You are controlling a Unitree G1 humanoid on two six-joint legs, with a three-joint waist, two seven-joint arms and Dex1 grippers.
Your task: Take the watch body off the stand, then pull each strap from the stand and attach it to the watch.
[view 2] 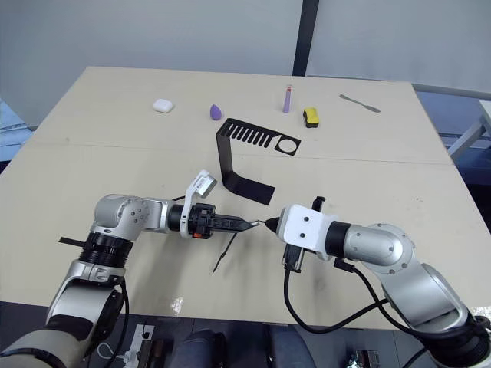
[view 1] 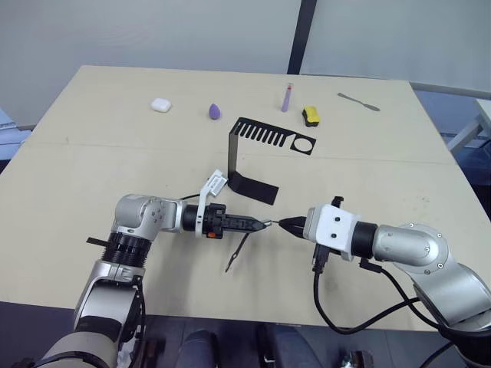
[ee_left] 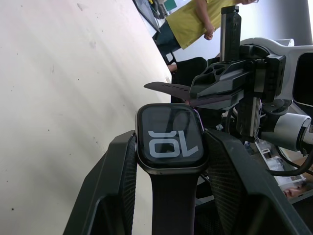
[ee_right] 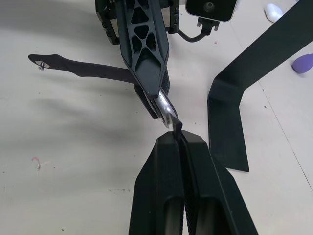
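In the left eye view, a pale table (view 1: 92, 153) is seen from above. The left gripper (view 1: 257, 225) and the right gripper (view 1: 288, 225) are held tip to tip above the near part of the table, almost touching. One strap (view 1: 238, 251) hangs down from the left gripper's tip toward the table. The stand (view 1: 253, 165), a black bent bracket with a slotted top arm and a ring hole, is set just behind the grippers. Along the far edge, well apart from the arms, are placed a white case (view 1: 159, 105), a purple egg-shaped object (view 1: 215, 111), a purple tube (view 1: 287, 98), a yellow-and-black block (view 1: 311, 116) and a grey utensil (view 1: 358, 102).

The right eye view repeats the same arrangement.

In the left wrist view, the watch body (ee_left: 169, 138) is clamped between the left gripper's two fingers, its dark screen showing pale digits. A strap is already joined at its near edge and runs down between the fingers. At its far edge, the second strap (ee_left: 168, 88) is met by the right gripper. A person in a yellow shirt (ee_left: 195, 22) is seen in the background.

In the right wrist view, the right gripper's fingers (ee_right: 164, 171) are pressed together on the end of the second strap, right at the watch body's edge. The attached strap extends away sideways above the table. The stand's flat base lies just beside.
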